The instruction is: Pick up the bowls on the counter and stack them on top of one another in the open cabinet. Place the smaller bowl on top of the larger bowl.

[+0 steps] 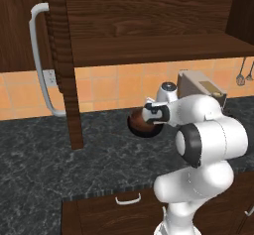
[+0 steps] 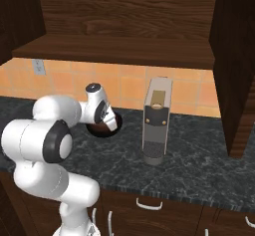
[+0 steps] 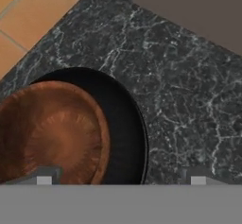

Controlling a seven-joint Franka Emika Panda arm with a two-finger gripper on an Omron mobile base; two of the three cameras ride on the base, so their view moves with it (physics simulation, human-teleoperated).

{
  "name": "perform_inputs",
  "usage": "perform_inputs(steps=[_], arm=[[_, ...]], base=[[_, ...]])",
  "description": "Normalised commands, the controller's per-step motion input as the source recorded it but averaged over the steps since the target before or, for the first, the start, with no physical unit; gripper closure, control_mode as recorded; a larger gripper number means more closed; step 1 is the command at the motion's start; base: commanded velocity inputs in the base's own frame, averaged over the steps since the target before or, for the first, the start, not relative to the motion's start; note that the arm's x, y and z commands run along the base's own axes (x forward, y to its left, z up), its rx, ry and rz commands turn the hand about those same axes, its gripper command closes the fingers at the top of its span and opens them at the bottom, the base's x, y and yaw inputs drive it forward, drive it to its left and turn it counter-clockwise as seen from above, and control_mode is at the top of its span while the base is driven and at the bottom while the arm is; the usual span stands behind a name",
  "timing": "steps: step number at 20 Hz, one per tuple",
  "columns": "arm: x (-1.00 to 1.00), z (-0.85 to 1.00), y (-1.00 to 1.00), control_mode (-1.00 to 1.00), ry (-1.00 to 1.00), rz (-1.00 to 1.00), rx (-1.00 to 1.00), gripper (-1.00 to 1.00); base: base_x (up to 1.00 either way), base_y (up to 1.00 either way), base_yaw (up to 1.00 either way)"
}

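Down over the bowls sits the end effector (image 3: 121, 178), its two dark fingertips (image 3: 43, 176) spread wide apart in the hand view — one tip over the near rim of the smaller bowl (image 3: 49, 133), the other out over bare counter (image 3: 189, 105). Nothing is pinched between them that I can see.

The smaller bowl, reddish-brown and wood-like, sits inside the larger bowl (image 3: 125, 133), whose glossy black rim curves around its right side. Both rest on the dark marbled counter, close to the orange tiled wall (image 3: 28, 15).

From the left base view, the white arm (image 1: 208, 140) folds across the front and its hand covers much of the bowls — just a dark rim with brown inside peeks out at the smaller bowl's left (image 1: 136, 121). Above, the cabinet (image 1: 149, 40) stands open, its door (image 1: 67, 65) swung out with the long pale handle (image 1: 37, 60). From the right base view, a tall grey coffee machine (image 2: 157, 125) stands on the counter just to the right of the bowls.
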Motion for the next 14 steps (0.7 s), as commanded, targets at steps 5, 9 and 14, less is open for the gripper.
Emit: perform_inputs(steps=[5, 9, 14], arm=[[0.16, -0.34, 0.1, -1.0, 0.14, 0.11, -0.13, -1.0], [0.06, -0.5, 0.06, -1.0, 0.15, 0.11, -0.14, -1.0], [0.01, -0.53, 0.01, -1.0, 0.07, 0.09, -0.07, 1.0]], base=[[0.0, 0.0, 0.0], [0.0, 0.0, 0.0], [0.0, 0.0, 0.0]])
